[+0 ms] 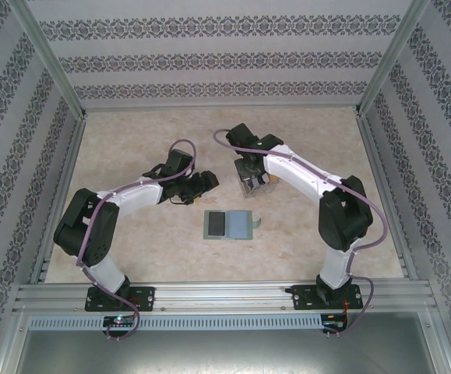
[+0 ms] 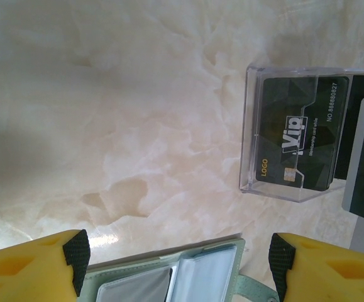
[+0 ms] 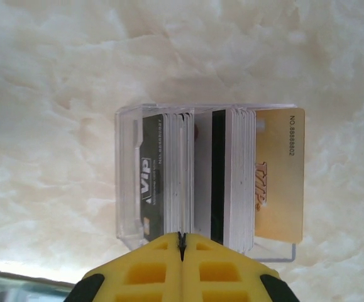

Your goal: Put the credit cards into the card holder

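**R gripper clenched over the card box, L gripper released above the wallet**

In the top view the card holder (image 1: 229,224) is lying open and flat on the marble-look table (image 1: 132,140), a bit below the centre of the frame, approx. between the two arms. Its strap is pointing to the right.

The credit cards (image 3: 232,176) are standing on edge in a clear box (image 3: 126,170), just above and right of the holder in the top view. In the right wrist view a dark VIP card (image 3: 151,176) is sitting at the left of the stack and a gold card (image 3: 279,176) at the right.

The right gripper (image 3: 182,239) is hanging over the middle of the stack, w/ its yellow fingers pressing together and no gap showing. Whether a card edge is pinched between them, one cannot tell.

The left gripper (image 2: 178,264) is hovering over the holder's upper edge, fingers spread wide and grasping nothing.
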Controlling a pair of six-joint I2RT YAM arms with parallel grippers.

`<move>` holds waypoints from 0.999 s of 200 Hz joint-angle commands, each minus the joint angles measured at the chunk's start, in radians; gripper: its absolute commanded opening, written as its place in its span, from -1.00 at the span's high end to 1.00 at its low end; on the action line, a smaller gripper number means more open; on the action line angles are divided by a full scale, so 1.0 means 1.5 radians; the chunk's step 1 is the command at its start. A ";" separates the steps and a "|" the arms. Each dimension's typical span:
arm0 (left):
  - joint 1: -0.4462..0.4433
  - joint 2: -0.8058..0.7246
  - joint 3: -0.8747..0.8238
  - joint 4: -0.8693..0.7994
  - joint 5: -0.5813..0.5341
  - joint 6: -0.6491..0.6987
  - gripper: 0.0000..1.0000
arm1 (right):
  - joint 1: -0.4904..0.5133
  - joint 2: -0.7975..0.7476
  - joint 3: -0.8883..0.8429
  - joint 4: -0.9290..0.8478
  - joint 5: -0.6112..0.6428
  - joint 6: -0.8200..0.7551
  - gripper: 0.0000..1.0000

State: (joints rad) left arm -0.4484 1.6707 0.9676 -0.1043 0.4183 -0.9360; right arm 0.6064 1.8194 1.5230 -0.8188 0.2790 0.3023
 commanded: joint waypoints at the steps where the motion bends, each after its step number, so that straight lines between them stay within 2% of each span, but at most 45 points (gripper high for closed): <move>1: 0.010 -0.036 -0.009 -0.001 0.001 0.005 -0.54 | -0.003 -0.063 -0.037 0.037 -0.047 0.052 1.00; 70: 0.014 -0.105 -0.058 0.040 0.019 -0.004 -0.54 | -0.040 -0.246 -0.241 0.247 -0.236 0.214 1.00; 122: 0.017 -0.162 -0.115 0.121 0.084 -0.044 -0.55 | -0.047 -0.317 -0.363 0.386 -0.349 0.381 1.00; 162: 0.037 -0.161 -0.139 0.216 0.190 -0.131 -0.56 | -0.040 -0.336 -0.435 0.435 -0.361 0.578 1.00; 200: 0.042 -0.139 -0.129 0.219 0.233 -0.161 -0.53 | -0.020 -0.357 -0.509 0.511 -0.337 0.736 1.00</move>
State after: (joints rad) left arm -0.3988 1.4441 0.7692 0.1574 0.6876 -1.1152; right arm 0.5533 1.3178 0.8097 -0.1444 -0.2363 1.1866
